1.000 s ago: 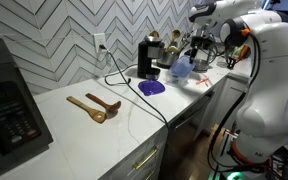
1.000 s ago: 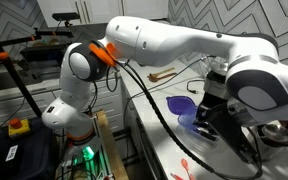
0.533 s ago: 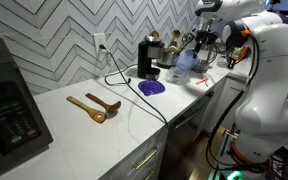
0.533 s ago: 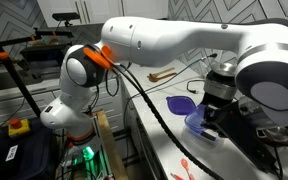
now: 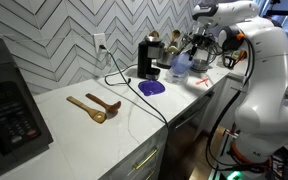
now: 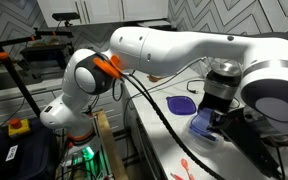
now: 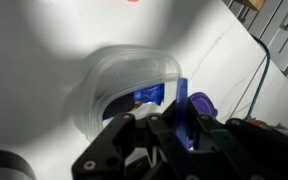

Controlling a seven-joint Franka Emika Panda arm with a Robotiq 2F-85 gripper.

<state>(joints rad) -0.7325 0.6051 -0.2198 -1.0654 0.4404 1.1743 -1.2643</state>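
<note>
Wrist view: gripper (image 7: 170, 113) grips thin blue lid.

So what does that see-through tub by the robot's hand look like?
The plastic container is see-through and colourless, a rounded tub with a thick rim and no lid on. It is at the end of the white counter, near the black appliance. The gripper appears to pinch a separate blue lid.

Two spoons (image 5: 96, 115) — two lids (image 5: 152, 87) — one container (image 7: 124, 70)
</note>
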